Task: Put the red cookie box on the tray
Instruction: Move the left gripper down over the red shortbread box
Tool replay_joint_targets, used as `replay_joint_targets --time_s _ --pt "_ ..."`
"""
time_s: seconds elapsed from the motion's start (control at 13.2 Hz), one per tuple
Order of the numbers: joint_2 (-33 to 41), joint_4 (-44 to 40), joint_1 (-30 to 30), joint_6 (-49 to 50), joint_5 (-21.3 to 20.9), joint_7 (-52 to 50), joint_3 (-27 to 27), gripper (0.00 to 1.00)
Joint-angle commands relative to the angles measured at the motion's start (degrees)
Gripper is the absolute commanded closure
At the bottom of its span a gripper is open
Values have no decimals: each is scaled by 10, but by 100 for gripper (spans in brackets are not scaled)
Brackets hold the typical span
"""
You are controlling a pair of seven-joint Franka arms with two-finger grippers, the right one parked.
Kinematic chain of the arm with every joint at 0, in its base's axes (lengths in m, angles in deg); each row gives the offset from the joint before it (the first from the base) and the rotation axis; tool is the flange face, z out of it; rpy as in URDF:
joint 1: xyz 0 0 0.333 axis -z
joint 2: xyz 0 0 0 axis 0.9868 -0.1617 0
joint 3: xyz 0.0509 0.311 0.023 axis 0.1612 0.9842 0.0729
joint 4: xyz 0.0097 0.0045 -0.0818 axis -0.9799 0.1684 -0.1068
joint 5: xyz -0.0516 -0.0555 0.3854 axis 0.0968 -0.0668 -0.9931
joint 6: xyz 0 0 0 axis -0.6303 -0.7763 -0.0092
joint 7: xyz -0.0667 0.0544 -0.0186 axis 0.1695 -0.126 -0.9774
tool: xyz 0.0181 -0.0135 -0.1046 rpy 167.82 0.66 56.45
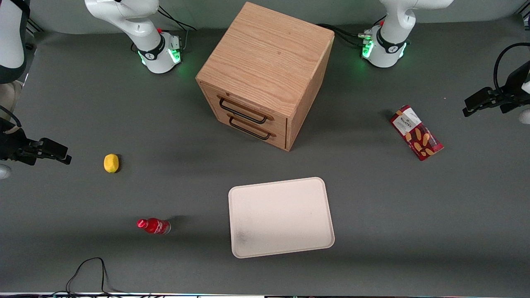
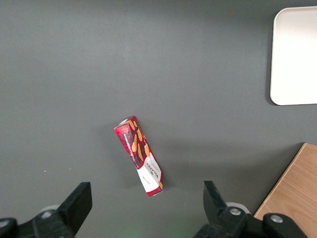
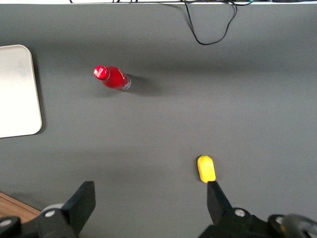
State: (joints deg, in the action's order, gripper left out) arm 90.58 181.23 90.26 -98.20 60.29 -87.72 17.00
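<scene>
The red cookie box [image 1: 416,132] lies flat on the grey table toward the working arm's end, its white label end pointing away from the front camera. The wrist view shows the red cookie box [image 2: 139,155] on the table below my gripper. The cream-white tray [image 1: 281,217] sits bare near the table's front edge, nearer the front camera than the box; a corner of the tray [image 2: 294,54] also shows from the wrist. My left gripper [image 1: 470,108] hangs well above the table, farther out toward the working arm's end than the box. The gripper [image 2: 146,198] is open and holds nothing.
A wooden drawer cabinet [image 1: 265,70] with two black handles stands mid-table, farther from the front camera than the tray. A yellow lemon [image 1: 111,162] and a small red bottle [image 1: 154,226] lie toward the parked arm's end. A black cable [image 1: 87,269] loops at the front edge.
</scene>
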Motion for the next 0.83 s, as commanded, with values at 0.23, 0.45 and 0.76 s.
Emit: replay_joint_targets --time_s 0.23,0.45,0.76 --pt "-11 -19 0 8 3 8 0 0" --pt "-13 16 -3 19 0 6 6 0" --pt "-10 118 -5 -24 -2 -97 40 0"
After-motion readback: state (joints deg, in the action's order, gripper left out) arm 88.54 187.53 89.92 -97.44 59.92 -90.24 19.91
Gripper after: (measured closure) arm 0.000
